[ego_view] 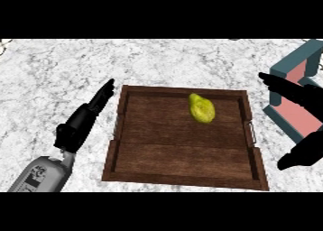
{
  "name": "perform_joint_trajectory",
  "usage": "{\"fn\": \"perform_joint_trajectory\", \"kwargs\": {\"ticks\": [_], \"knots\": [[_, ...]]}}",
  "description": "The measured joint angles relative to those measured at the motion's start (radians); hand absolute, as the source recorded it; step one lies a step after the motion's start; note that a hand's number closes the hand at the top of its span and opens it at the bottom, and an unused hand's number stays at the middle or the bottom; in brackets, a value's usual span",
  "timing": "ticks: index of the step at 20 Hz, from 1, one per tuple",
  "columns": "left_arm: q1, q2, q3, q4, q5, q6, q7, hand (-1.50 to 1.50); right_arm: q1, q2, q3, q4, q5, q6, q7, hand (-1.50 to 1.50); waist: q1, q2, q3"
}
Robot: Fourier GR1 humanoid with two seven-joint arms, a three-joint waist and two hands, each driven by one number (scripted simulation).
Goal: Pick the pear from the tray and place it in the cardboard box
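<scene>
left robot hand (74, 131): open, with the fingers straight and close together, pointing away from the robot. It holds nothing. It lies just outside the tray's left wall and is well apart from the pear.
left forearm (41, 173): grey. It comes in from the lower left edge and slants toward the tray's far left corner.
right robot hand (311, 131): open, with the fingers stretched toward the upper left and the thumb pointing down toward the robot. Nothing is held between them. It is outside the tray's right wall and covers part of the box. Whether it touches the box cannot be told.
pear (201, 108): yellow-green, lying on the tray's floor in the far half, a little right of the middle. It is between the two robot hands, nearer the right one's fingertips than the left one's, and touched by neither.
tray (181, 151): dark wood, rectangular, with raised walls. It sits between the two robot hands.
tray handle (252, 133): a thin loop on the tray's right wall, on the side facing the right robot hand.
box (298, 61): teal walls, pink inside, open on top. It is under and behind the right robot hand, set at a slant and partly cut off by the view's right edge. A narrow strip of worktop separates it from the tray.
worktop (57, 72): white and grey marbled surface, carrying the tray and the box.
</scene>
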Motion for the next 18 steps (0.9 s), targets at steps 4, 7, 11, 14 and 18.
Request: {"fn": "perform_joint_trajectory", "kwargs": {"ticks": [4, 7, 11, 14, 18], "knots": [[-0.007, -0.023, 0.016, 0.006, -0.025, -0.013, 0.008, 0.00, -0.072, 0.034, -0.005, 0.017, -0.064, 0.036, 0.130, -1.50, 0.003, 0.000, 0.000], [-0.009, -0.041, 0.030, -0.005, -0.041, -0.028, 0.031, 0.00, -0.109, 0.094, 0.004, 0.046, -0.046, 0.026, 0.178, -1.50, 0.005, 0.000, 0.001], [0.005, -0.069, 0.042, -0.008, -0.074, -0.042, 0.030, 0.00, -0.138, 0.174, 0.024, 0.106, 0.025, 0.022, 0.171, -1.50, 0.006, 0.001, 0.001], [-0.017, -0.085, 0.070, 0.022, -0.083, -0.066, 0.029, 0.00, -0.162, 0.221, 0.041, 0.153, 0.073, 0.032, 0.174, -1.50, 0.005, 0.001, 0.001], [0.013, -0.104, 0.084, 0.001, -0.111, -0.074, 0.030, 0.00, -0.152, 0.267, 0.054, 0.195, 0.135, 0.052, 0.161, -1.50, 0.005, 0.001, 0.001]]}}
